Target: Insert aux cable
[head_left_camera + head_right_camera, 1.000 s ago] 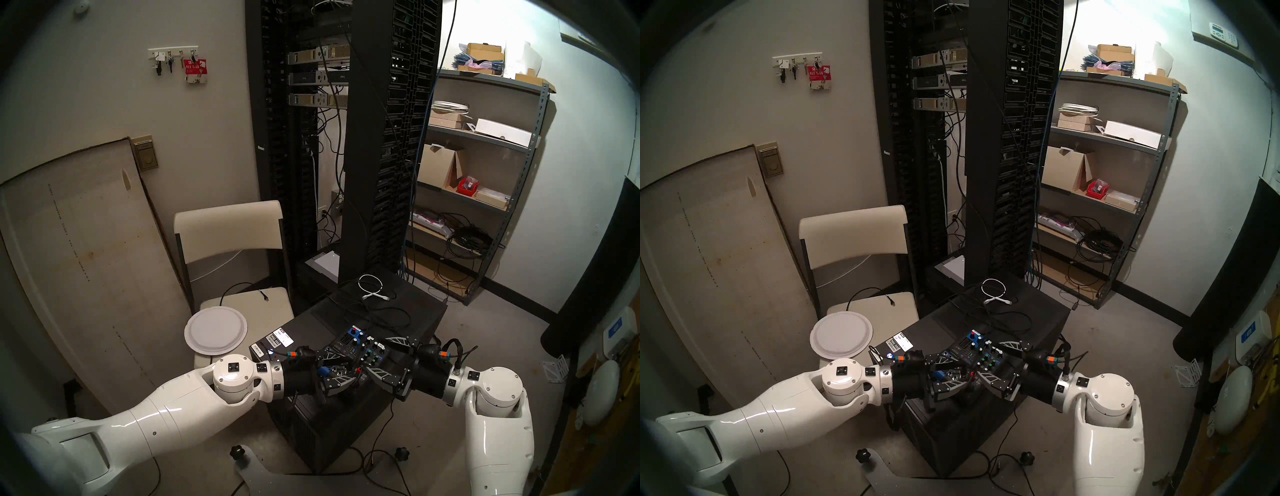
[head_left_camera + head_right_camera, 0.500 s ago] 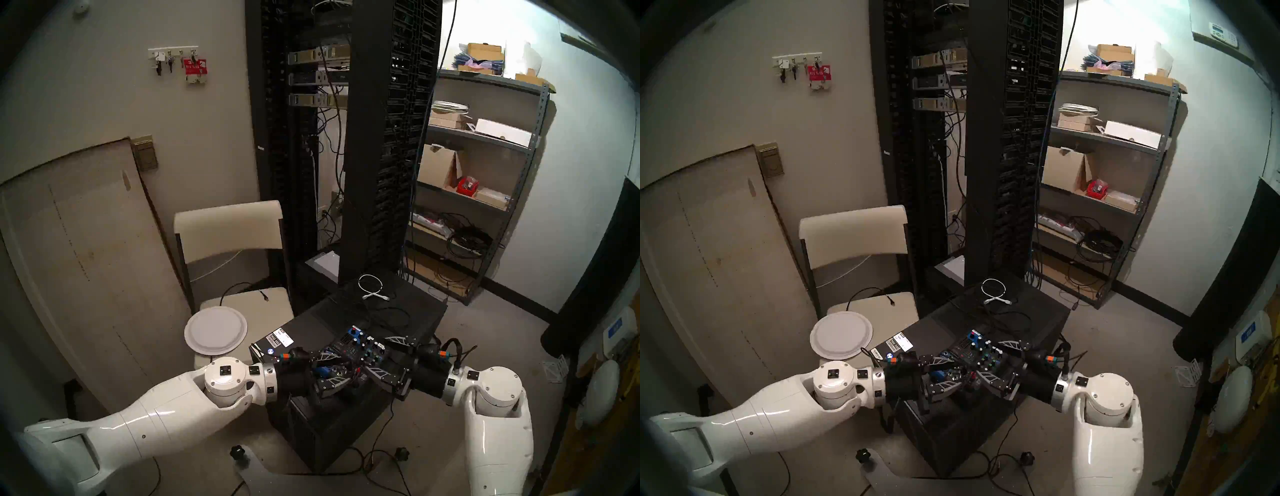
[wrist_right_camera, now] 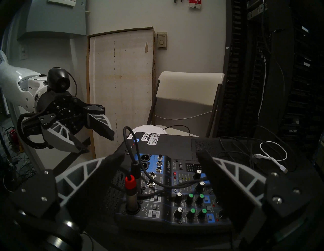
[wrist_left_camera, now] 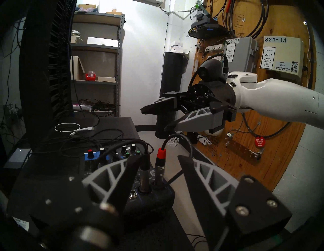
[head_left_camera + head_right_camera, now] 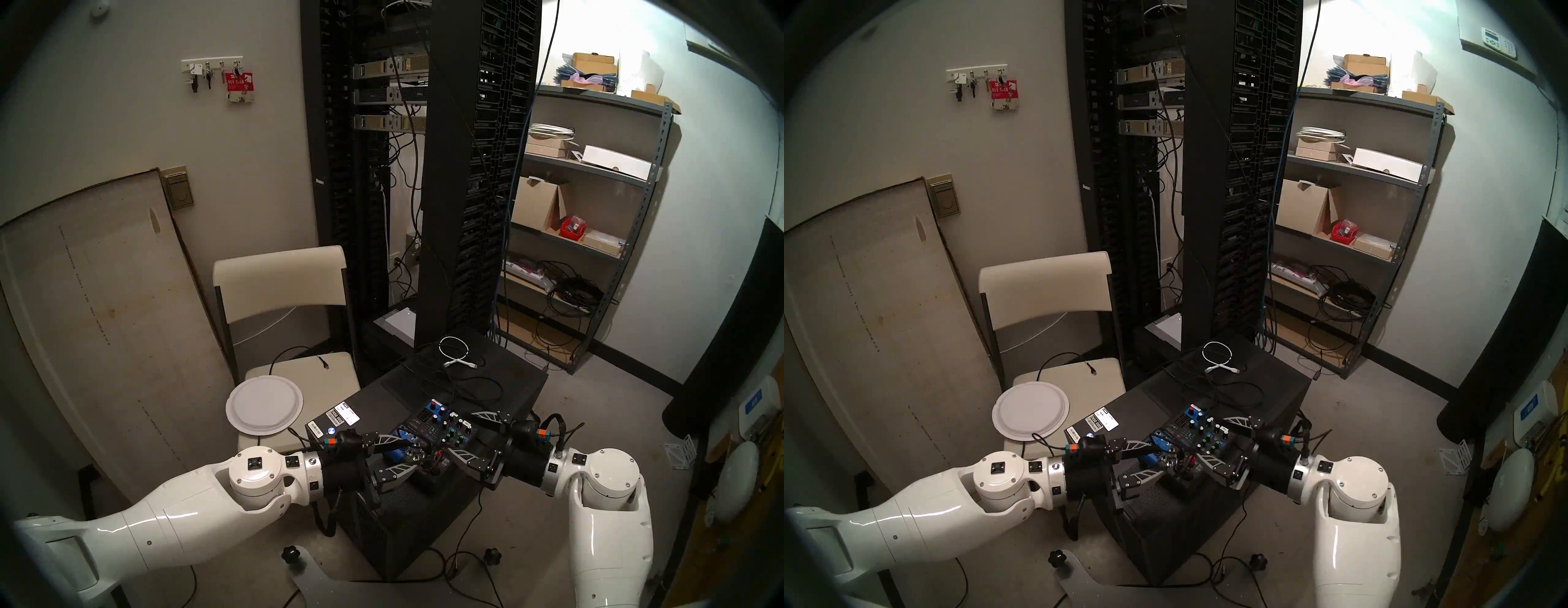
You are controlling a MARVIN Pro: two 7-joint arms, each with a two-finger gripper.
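The aux cable [image 4: 144, 172] ends in a slim dark grey plug that stands upright in a socket of the small mixer [image 4: 154, 198], right beside a red-collared plug [image 4: 160, 166]. From the right wrist, the aux cable [image 3: 136, 167] shows just behind the red-collared plug [image 3: 130, 189]. My left gripper [image 4: 157, 163] is open and empty, a short way back from both plugs. In the head view the left gripper [image 5: 413, 453] is at the mixer's [image 5: 437, 429] left end. My right gripper [image 5: 460, 433] hangs open and empty over the mixer's right side.
The mixer sits on a black case [image 5: 403, 395] with loose black cables and a white coiled cable [image 5: 456, 352] behind it. A chair with a paper plate [image 5: 264, 403] stands at the left. A tall server rack [image 5: 424, 170] and shelves [image 5: 594, 170] rise behind.
My left arm has drawn back to the left, its open gripper coming off the plugs at the mixer's near end. The right arm has stayed in place.
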